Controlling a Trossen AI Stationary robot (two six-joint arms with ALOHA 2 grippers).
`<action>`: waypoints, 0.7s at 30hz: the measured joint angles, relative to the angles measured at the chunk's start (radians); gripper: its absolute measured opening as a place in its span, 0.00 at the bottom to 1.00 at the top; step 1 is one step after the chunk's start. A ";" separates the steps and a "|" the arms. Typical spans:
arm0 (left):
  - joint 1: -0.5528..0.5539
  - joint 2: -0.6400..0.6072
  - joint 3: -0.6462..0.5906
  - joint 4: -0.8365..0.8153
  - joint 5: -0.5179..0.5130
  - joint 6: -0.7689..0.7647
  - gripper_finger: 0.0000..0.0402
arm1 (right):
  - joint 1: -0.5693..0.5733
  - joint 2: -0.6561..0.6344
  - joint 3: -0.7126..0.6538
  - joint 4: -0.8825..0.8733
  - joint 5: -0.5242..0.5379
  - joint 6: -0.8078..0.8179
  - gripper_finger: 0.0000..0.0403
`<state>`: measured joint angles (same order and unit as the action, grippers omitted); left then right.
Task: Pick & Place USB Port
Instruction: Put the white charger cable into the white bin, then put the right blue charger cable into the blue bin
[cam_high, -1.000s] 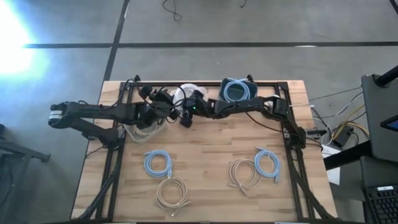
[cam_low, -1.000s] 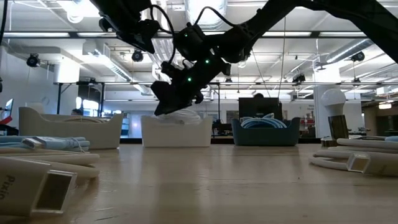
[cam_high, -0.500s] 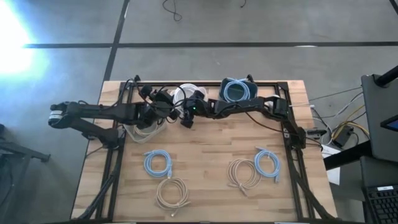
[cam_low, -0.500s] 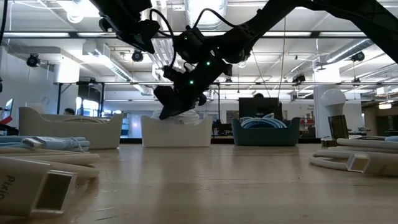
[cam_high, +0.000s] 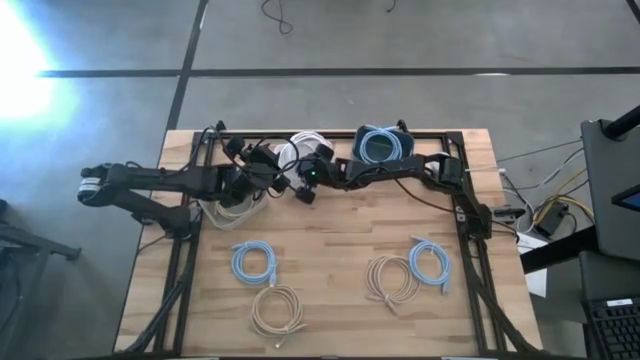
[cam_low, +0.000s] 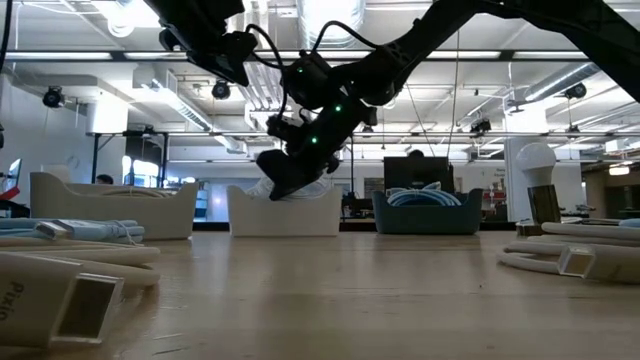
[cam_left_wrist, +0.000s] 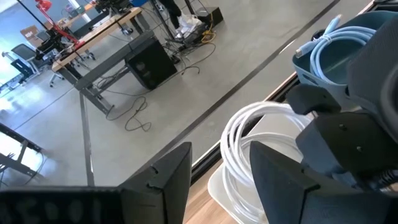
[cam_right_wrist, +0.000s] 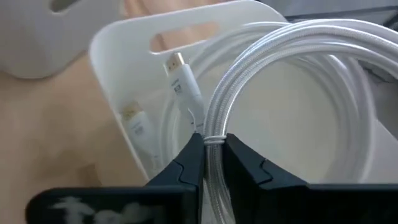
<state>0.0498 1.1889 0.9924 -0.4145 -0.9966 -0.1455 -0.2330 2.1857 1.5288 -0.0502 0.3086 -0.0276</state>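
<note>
A white bin (cam_high: 298, 148) stands at the table's far edge, between a beige bin (cam_high: 228, 208) and a blue bin (cam_high: 383, 145). Inside it is a coil of white braided cable (cam_right_wrist: 280, 56), and loose plugs (cam_right_wrist: 180, 78) lie against the bin's wall (cam_right_wrist: 121, 87). My right gripper (cam_right_wrist: 211, 163) hangs over this bin (cam_low: 285, 212) and is shut on the coil. My left gripper (cam_left_wrist: 219, 180) hovers open just to the left of the white bin (cam_left_wrist: 217, 186), with nothing between its fingers. It faces the coil (cam_left_wrist: 245, 140). My right gripper pinches the coil's bundled strands between its two fingers, at a thin tie (cam_right_wrist: 212, 139) that binds them. The fingers come from above, slanting down, and lie across the strands. The coil stands up on edge over the bin, and its lower part sits inside the bin.
The blue bin (cam_low: 425, 212) holds a light blue cable. Loose coils lie on the near half of the table: blue (cam_high: 253, 262), beige (cam_high: 275, 310), beige (cam_high: 388, 277) and blue (cam_high: 430, 262). A black frame rail (cam_high: 330, 133) runs along the far edge, behind the bins.
My right gripper has edged toward the table's right edge over the white bin and tipped a little. Its fingers have shut on the white cable coil.
</note>
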 joint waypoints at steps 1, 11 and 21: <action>0.000 0.000 0.000 0.000 0.000 -0.001 0.44 | 0.000 0.000 0.000 0.001 -0.017 0.000 0.11; 0.000 0.000 0.000 0.000 0.000 -0.007 0.44 | 0.001 0.000 0.000 0.003 -0.021 -0.012 0.34; 0.000 0.000 0.000 -0.013 0.013 -0.010 0.44 | 0.044 -0.074 0.000 -0.048 -0.019 -0.061 0.46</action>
<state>0.0494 1.1892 0.9924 -0.4274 -0.9832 -0.1550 -0.1892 2.1113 1.5291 -0.0984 0.2892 -0.0883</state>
